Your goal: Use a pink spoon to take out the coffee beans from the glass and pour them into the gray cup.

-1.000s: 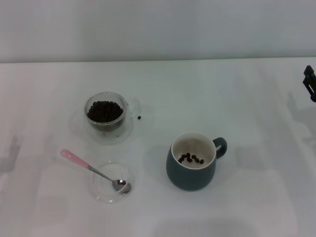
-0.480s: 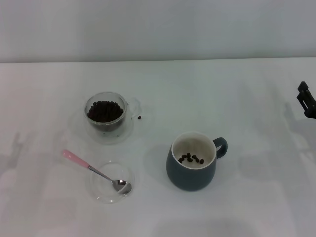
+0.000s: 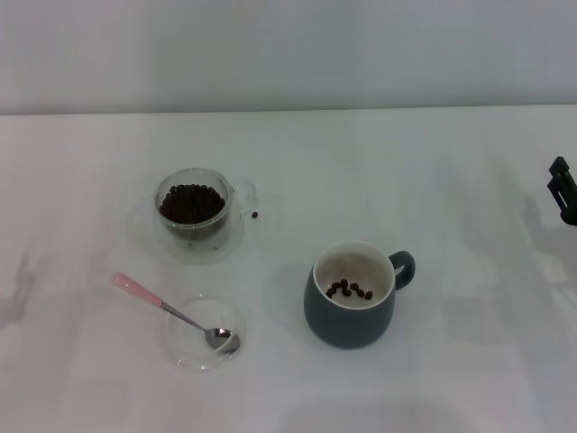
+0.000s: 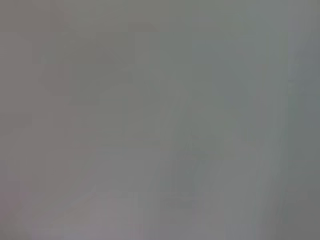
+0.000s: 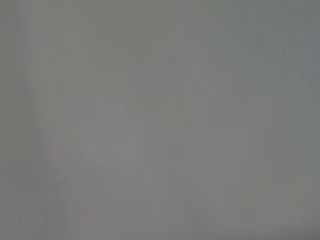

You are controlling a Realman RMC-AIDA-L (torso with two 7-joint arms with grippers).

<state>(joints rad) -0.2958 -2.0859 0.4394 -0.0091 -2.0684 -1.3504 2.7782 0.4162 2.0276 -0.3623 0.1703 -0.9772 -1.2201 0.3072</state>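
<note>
In the head view the glass point(image 3: 193, 209) stands at the left middle of the white table, filled with dark coffee beans point(image 3: 190, 201). The pink spoon point(image 3: 171, 312) lies in front of it, its handle on the table and its silver bowl resting in a flat clear dish point(image 3: 203, 334). The gray cup point(image 3: 352, 295) stands right of centre, handle to the right, with several beans point(image 3: 348, 290) inside. A dark part of my right gripper point(image 3: 563, 188) shows at the right edge, far from the cup. My left gripper is out of view. Both wrist views show only plain grey.
One stray bean point(image 3: 254, 215) lies on the white table point(image 3: 433, 162) just right of the glass's handle. A pale wall runs along the back of the table.
The dark part of my right gripper at the right edge has shifted lower than a second ago. The spoon, glass and cup have not moved.
</note>
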